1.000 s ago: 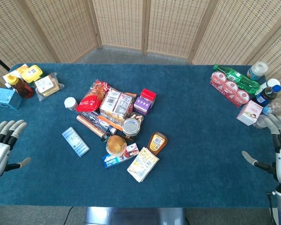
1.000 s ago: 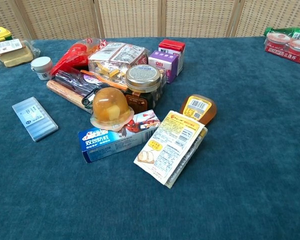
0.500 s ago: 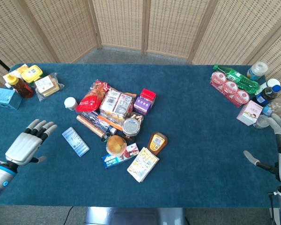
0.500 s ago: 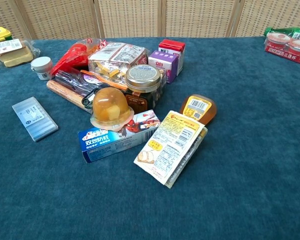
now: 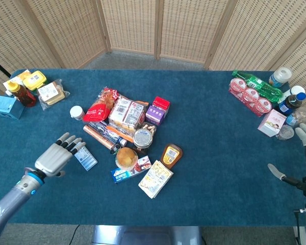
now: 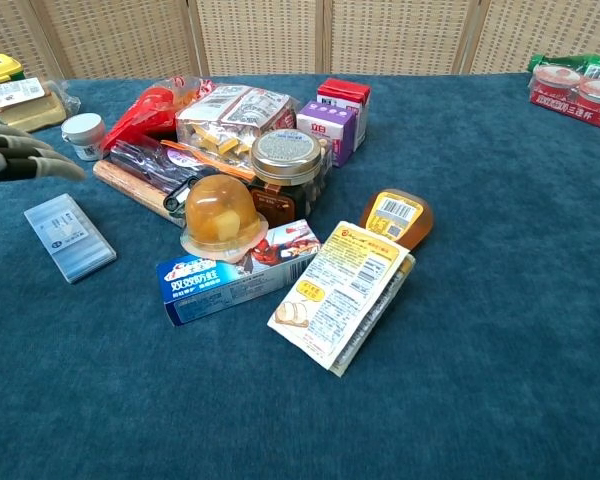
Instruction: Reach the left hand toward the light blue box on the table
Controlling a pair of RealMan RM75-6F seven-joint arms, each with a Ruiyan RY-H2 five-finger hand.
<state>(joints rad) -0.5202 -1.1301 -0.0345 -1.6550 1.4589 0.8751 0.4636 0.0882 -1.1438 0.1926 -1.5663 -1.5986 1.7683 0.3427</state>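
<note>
The left hand [image 5: 57, 154], fingers spread and holding nothing, hovers just left of the flat light blue box [image 5: 82, 154] lying on the surface left of the pile, its long axis running diagonally away from the fingertips.

The left hand [image 5: 57, 156] has advanced from the table's left edge toward the light blue box [image 5: 84, 156]. Its spread fingers [image 6: 20, 160] now enter the chest view and overlap the box in the head view.
</note>
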